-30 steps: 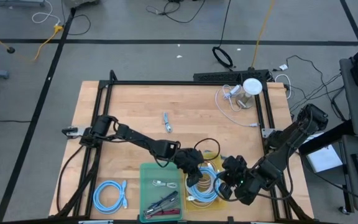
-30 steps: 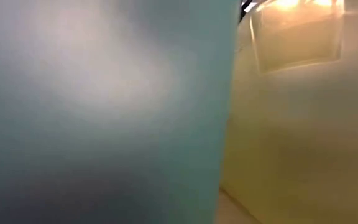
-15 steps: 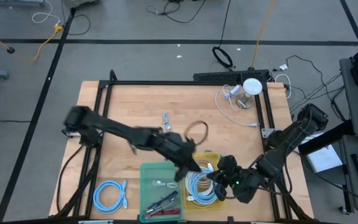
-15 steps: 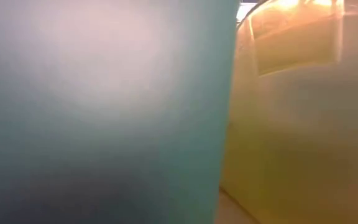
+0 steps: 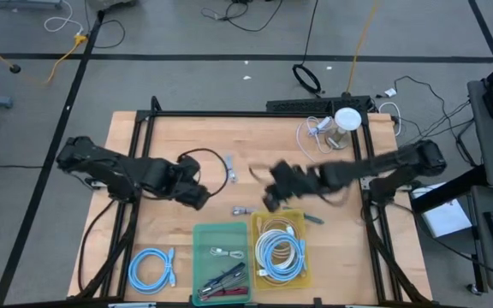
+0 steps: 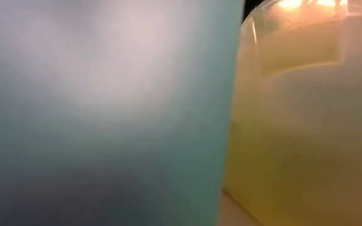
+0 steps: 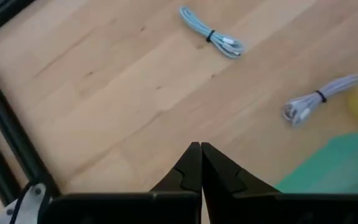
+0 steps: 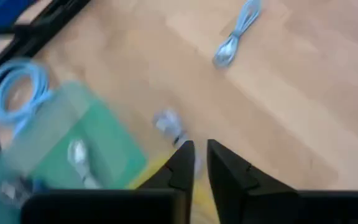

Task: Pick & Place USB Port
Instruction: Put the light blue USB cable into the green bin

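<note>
Above the bundled cable (image 5: 243, 210) by the yellow bin (image 5: 301, 265), the right gripper (image 8: 196, 155) hovers, fingers slightly parted, empty. Next comes descent and a pinch at the light blue bundled cable mid-table. Left gripper (image 7: 201, 163) moves pressed together.

- Table (image 5: 144, 145) seen from above; two bins sit side by side at its front edge, centre.
- Left bin (image 5: 202, 239) holds a small cable & tools; right bin (image 5: 299, 257) holds a coiled cable (image 5: 278, 250).
- Another coiled cable (image 5: 150, 267) lies on the table left of the bins, near front left corner.
- Bundled cable (image 5: 229, 167) lies mid-table, behind the bins.
- Second small bundled cable (image 5: 245, 210) just behind the gap between bins.
- Left gripper (image 5: 197, 195) over table left of centre; right gripper (image 5: 274, 190) just behind right bin.
- Lamp-like round object (image 5: 347, 120) w/ loose cord at back right corner.
</note>
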### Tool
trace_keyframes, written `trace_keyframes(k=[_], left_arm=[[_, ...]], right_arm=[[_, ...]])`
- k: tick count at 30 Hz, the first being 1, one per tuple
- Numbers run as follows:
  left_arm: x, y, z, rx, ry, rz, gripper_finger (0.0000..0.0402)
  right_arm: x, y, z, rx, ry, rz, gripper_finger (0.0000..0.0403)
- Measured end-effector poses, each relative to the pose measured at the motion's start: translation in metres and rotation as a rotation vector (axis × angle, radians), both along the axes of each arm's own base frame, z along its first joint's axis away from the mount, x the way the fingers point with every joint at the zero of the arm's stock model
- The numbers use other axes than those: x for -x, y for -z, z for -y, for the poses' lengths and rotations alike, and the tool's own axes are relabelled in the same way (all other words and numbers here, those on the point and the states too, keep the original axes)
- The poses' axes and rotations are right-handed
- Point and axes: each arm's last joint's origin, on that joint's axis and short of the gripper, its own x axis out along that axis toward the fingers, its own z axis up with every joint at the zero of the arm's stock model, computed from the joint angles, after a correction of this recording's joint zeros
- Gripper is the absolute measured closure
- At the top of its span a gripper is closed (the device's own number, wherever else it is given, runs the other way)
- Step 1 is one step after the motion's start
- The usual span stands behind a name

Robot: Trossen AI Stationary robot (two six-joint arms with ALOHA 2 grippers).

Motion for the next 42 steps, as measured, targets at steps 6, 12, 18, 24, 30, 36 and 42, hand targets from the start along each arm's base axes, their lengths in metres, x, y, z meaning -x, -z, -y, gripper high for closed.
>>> trace_keyframes(k=[6, 12, 18, 24, 30, 36, 42], left_arm=[[0.007, -0.001, 0.03, 0.021, 0.033, 0.061, 0.04], [0.012, 0.002, 0.066, 0.036, 0.056, 0.172, 0.0399], [0.02, 0.009, 0.093, 0.043, 0.032, 0.227, 0.0398], [0.027, 0.02, 0.112, 0.077, 0.003, 0.248, 0.0397], [0.034, 0.032, 0.124, 0.126, -0.01, 0.241, 0.0399], [0.043, 0.034, 0.133, 0.15, -0.026, 0.241, 0.0396], [0.047, 0.033, 0.137, 0.145, -0.032, 0.257, 0.0394]], right_arm=[[-0.028, 0.021, 0.068, -0.112, 0.011, 0.001, 0.0276], [-0.056, 0.055, 0.093, -0.21, 0.002, 0.043, 0.0194], [-0.09, 0.083, 0.095, -0.235, -0.033, -0.039, 0.0182], [-0.13, 0.079, 0.101, -0.112, -0.038, -0.092, 0.0187], [-0.15, 0.076, 0.109, -0.006, -0.028, -0.11, 0.0187], [-0.148, 0.096, 0.12, 0.023, -0.007, -0.216, 0.0187], [-0.154, 0.111, 0.123, 0.021, -0.002, -0.202, 0.0187]])
